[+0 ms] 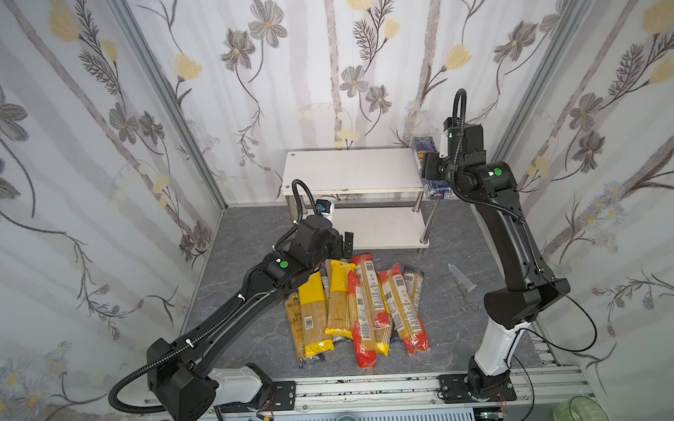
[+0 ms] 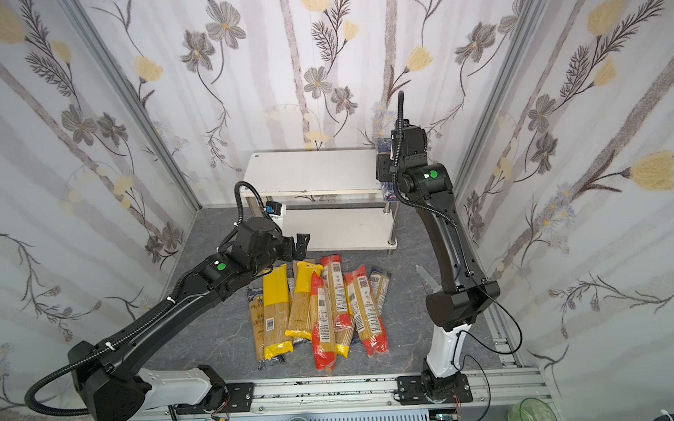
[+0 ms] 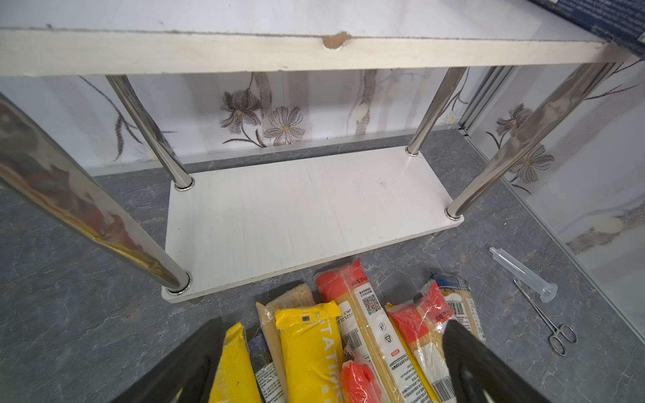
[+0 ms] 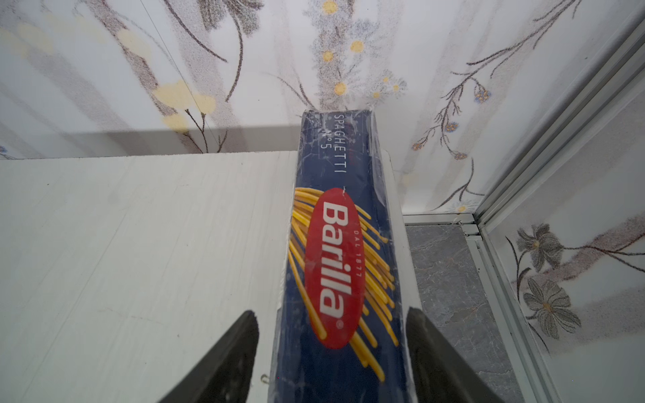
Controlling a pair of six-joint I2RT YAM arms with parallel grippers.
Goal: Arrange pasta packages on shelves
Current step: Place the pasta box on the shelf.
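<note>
Right claw: my right claw (image 4: 331,310) is released. Its black fingers (image 4: 230,359) stand on either side of the Barilla pack without pinching it. A strip of white board shows between one finger and the pack, and the other finger is just beside the pack's edge.
Barilla pack: the dark-blue Barilla pack (image 4: 335,265), with a red oval logo and printed yellow spaghetti, lies flat on the top board. It runs front to back along the board's right short edge. In a top view its near end (image 1: 437,190) juts past the board's front edge.
Top board: the white top board (image 1: 349,168) of the shelves, with a small chip in its front edge.
Shelves: the two-tier shelves stand at the back edge of the worktop. Shiny metal legs (image 3: 146,129) join the top board to the white lower board (image 3: 307,213).
Left claw: my left claw (image 3: 335,322) is released, fingers spread wide. It hangs above the far ends of the pasta packages and grasps nothing.
Pasta packages: the pasta packages (image 1: 362,307) are long clear bags with yellow, red or dark-blue ends. They overlap in a heap mid-worktop, just in front of the lower board's front edge.
Worktop: grey marbled worktop (image 1: 246,299).
Other items: a clear syringe (image 3: 523,274) and a small scissor-handled tool (image 3: 548,321) lie just beside each other, towards the worktop's right edge.
</note>
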